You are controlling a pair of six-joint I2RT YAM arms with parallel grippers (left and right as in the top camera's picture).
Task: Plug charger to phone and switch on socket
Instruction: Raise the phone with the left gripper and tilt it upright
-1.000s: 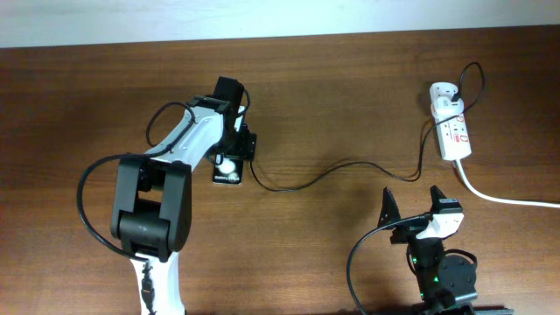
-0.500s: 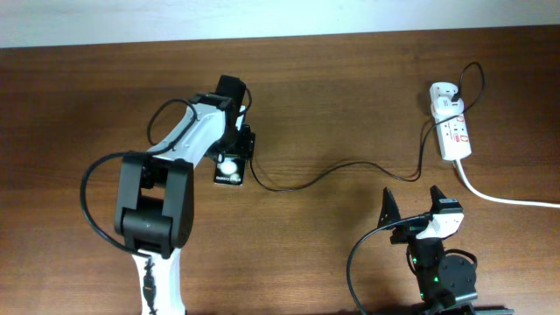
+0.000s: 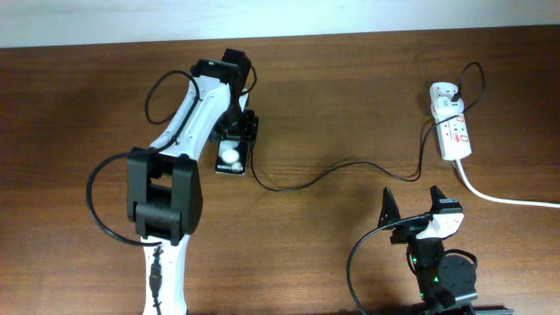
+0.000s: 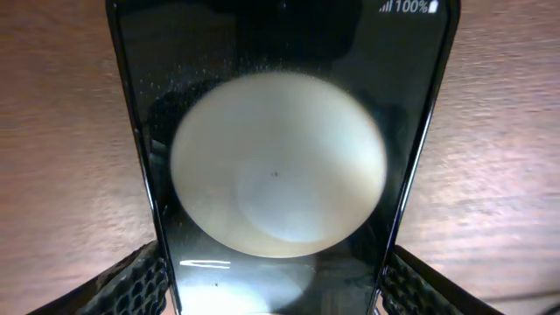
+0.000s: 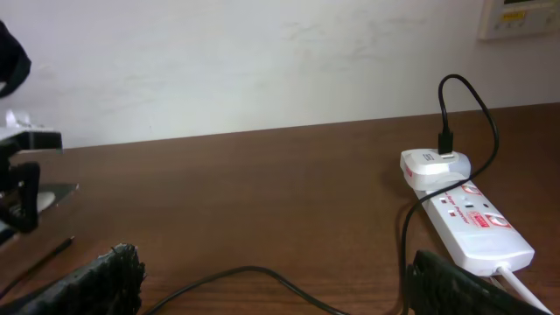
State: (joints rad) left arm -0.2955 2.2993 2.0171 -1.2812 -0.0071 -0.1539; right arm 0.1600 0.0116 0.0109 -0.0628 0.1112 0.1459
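Note:
The phone [image 3: 230,157] is held just above the brown table, black with a white round blob. It fills the left wrist view [image 4: 280,157], screen lit. My left gripper [image 3: 234,140] reaches over it, and its fingers [image 4: 276,293] press on both long edges. The charger's thin black cable [image 3: 332,169] runs from beside the phone's lower right corner to the white adapter [image 3: 443,94]. I cannot tell whether its tip is in the phone. The adapter sits in the white socket strip [image 3: 456,136], also in the right wrist view [image 5: 477,229]. My right gripper [image 3: 411,206] is open and empty at the front, over the cable [image 5: 254,273].
The strip's thick white cord [image 3: 499,197] runs off the right edge. A white wall [image 5: 262,61] stands behind the table's far edge. The left arm's own black cable [image 3: 162,101] loops beside it.
My left arm has stretched farther away from me. The phone has shifted a little toward the far edge with it and turned slightly. The right arm has not moved.

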